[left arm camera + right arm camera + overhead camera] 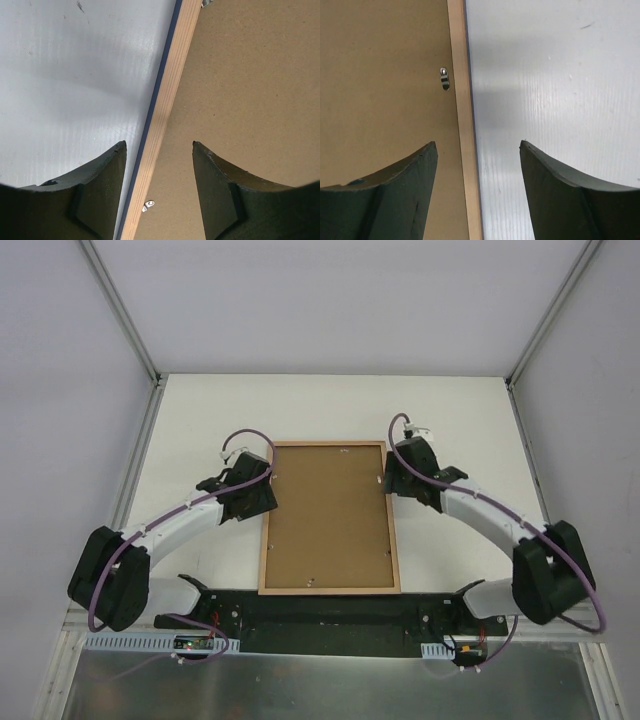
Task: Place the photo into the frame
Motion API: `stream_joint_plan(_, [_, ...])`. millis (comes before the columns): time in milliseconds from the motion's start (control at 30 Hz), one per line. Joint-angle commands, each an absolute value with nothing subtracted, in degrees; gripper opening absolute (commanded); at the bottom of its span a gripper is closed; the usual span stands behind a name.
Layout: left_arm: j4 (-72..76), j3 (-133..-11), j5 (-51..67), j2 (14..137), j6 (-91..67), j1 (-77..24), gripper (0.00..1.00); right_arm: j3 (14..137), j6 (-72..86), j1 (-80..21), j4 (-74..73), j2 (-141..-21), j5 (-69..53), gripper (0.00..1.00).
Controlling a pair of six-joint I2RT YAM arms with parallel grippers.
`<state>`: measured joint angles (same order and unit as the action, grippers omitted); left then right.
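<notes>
Two edges of the face-down frame (167, 95) are straddled. The left gripper (159, 147) is spread wide over one, the right gripper (479, 145) over the other.

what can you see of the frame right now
The frame lies flat, face down on the white table, long sides running away from the arms. Its light wood back rim shows, with a navy edge beneath. A brown backing board fills it, with small metal clips at its edge. The left tool and right tool, both open, sit over its long sides; contact is unclear.
</notes>
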<state>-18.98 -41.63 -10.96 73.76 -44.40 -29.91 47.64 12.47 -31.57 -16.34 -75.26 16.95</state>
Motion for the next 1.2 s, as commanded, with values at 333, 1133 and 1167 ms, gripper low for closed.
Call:
stream_joint_plan(333, [-18.3,-41.3,-10.0,69.3,-42.8,-29.6,0.53,60.5,4.4,-28.7,-14.1,-95.7,11.3,0.63])
stream_joint_plan(1133, [-18.3,-41.5,-9.3,69.3,-42.5,-29.6,0.51,66.7,3.0,-26.4,-14.9,-104.0,8.9,0.53])
stream_joint_plan(1167, [-18.3,-41.5,-9.3,69.3,-42.5,-29.6,0.51,66.8,3.0,-26.5,-15.0,-104.2,9.1,0.53])
